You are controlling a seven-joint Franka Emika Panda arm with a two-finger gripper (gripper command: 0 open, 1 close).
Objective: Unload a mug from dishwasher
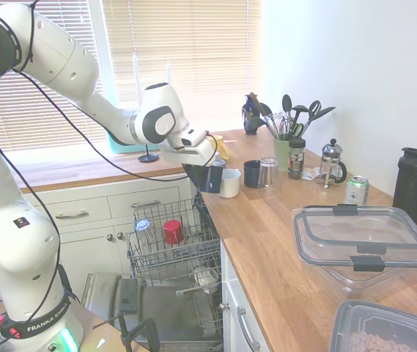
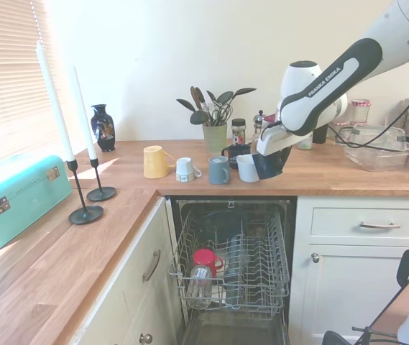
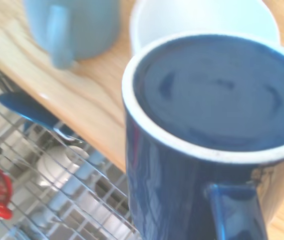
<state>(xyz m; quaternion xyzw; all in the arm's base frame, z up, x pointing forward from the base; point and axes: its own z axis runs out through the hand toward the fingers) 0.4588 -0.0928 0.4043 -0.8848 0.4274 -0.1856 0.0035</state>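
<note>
My pincer [image 2: 270, 159] is clamped on the mug [image 2: 269, 164], which hangs just above the front edge of the worktop [image 2: 348, 176], over the open dishwasher [image 2: 229, 269]. Left of it stands a grey-blue mug [image 2: 218, 170], then the white mug [image 2: 248, 167] (almost touching mine). If I lower here, I may knock the white mug, or the rim may catch the edge and tip into the rack.

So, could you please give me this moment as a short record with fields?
held item: navy mug, clamped in the gripper
mug position: above the counter's front edge, beside the white mug
mug tilt: slightly tilted
dishwasher: door down, rack pulled out
left in rack: red mug and a glass jar
task stage: mug out, not yet set down
</note>
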